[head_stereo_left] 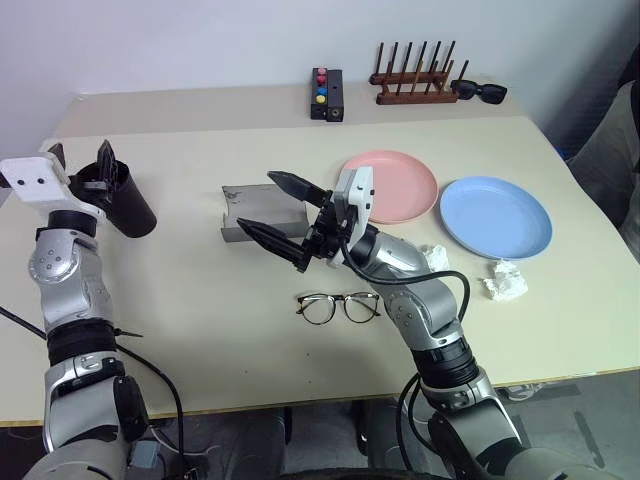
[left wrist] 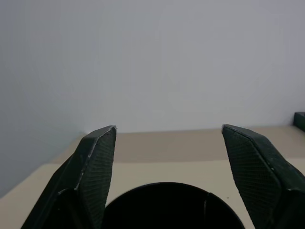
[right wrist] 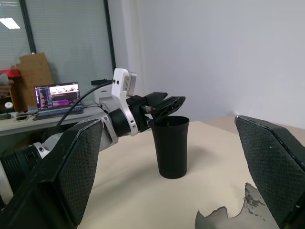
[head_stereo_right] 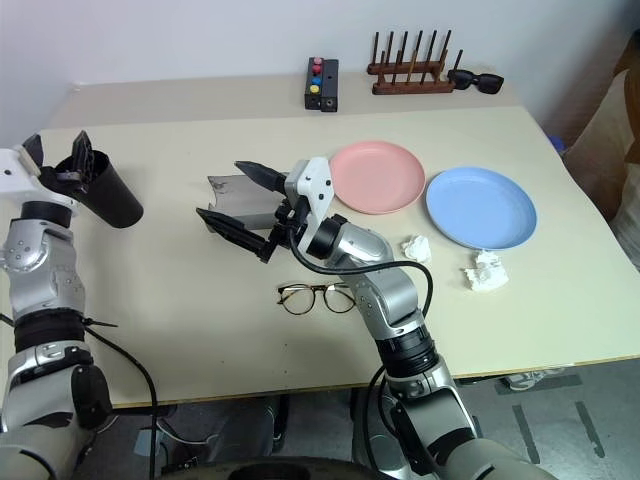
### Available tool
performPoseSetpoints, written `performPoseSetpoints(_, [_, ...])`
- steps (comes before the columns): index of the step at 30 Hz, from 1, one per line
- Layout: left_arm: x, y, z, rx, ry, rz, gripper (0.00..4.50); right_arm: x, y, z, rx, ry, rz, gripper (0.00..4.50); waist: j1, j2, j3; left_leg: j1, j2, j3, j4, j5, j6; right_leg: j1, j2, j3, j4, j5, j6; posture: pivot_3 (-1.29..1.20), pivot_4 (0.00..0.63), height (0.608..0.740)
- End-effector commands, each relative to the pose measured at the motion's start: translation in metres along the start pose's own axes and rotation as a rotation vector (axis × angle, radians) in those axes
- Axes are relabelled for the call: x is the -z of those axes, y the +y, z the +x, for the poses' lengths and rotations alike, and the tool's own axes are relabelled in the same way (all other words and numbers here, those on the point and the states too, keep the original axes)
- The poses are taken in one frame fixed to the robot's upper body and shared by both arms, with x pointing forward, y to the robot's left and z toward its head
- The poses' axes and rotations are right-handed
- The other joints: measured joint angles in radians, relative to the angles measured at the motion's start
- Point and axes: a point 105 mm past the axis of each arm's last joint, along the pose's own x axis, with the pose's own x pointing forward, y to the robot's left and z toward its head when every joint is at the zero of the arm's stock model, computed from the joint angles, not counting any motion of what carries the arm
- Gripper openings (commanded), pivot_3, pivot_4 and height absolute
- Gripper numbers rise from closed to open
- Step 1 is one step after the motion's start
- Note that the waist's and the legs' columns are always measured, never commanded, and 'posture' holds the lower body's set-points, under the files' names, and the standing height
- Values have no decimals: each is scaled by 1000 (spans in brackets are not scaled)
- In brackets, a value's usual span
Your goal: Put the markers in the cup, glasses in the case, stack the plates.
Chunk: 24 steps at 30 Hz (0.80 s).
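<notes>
The black cup (head_stereo_left: 128,207) stands upright at the table's left side. My left gripper (head_stereo_left: 82,160) hovers just over its rim, open, with a finger on each side of the mouth (left wrist: 171,205). The markers are out of view. The grey case (head_stereo_left: 236,196) lies open at mid-table. My right gripper (head_stereo_left: 256,201) hangs above it, open and empty, pointing left. The glasses (head_stereo_left: 338,306) lie unfolded on the table in front of the case, near my right forearm. The pink plate (head_stereo_left: 400,182) and the blue plate (head_stereo_left: 497,216) sit side by side to the right, unstacked.
Two crumpled tissues (head_stereo_left: 505,280) lie near the blue plate. At the back stand a black box with coloured buttons (head_stereo_left: 326,93), a wooden rack (head_stereo_left: 415,80) and black sunglasses (head_stereo_left: 480,92). Bare tabletop (head_stereo_left: 190,310) lies between the cup and the glasses.
</notes>
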Motion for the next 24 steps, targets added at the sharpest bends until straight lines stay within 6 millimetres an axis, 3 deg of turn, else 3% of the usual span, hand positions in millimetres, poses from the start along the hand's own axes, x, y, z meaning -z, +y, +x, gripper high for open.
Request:
performPoseSetpoints(1, [-28, -3, 6, 18, -89, -20, 3656, -14, 3, 2, -19, -38, -40, 4500, 0, 0, 0, 0, 0, 0, 0, 0, 0, 0, 0, 0, 0, 0, 0, 0, 150, 734])
performPoseSetpoints(4, [-47, -23, 12, 149, -106, -63, 3656, -13, -3, -2, -2, -19, -65, 4500, 0, 0, 0, 0, 0, 0, 0, 0, 0, 0, 0, 0, 0, 0, 0, 0, 150, 734])
performPoseSetpoints(7, [-56, -59, 11, 389, -50, -101, 4476, -13, -10, -8, 16, 6, -96, 4500, 1, 0, 0, 0, 0, 0, 0, 0, 0, 0, 0, 0, 0, 0, 0, 0, 150, 734])
performPoseSetpoints(9, [-51, -85, 0, 587, 37, -84, 4476, -12, -14, -13, 17, 39, -131, 4500, 0, 0, 0, 0, 0, 0, 0, 0, 0, 0, 0, 0, 0, 0, 0, 0, 150, 734])
performPoseSetpoints(12, [-29, -119, -26, 894, 244, -28, 4476, -7, -18, -32, -9, 140, -187, 4500, -2, 1, 0, 0, 0, 1, 0, 0, 0, 0, 0, 0, 0, 0, 0, 0, 150, 734])
performPoseSetpoints(18, [18, -131, -54, 1185, 539, 181, 4476, -4, -23, -66, -34, 289, -230, 4500, -3, 1, 0, 0, 0, 1, 0, 0, 0, 0, 0, 0, -1, -1, -1, 0, 150, 734])
performPoseSetpoints(24, [49, -131, -50, 1297, 658, 361, 4476, -8, -34, -80, 35, 323, -264, 4500, 3, 1, 1, -1, 0, 1, 0, 0, 0, 0, 0, 0, -1, -1, 0, 0, 150, 734])
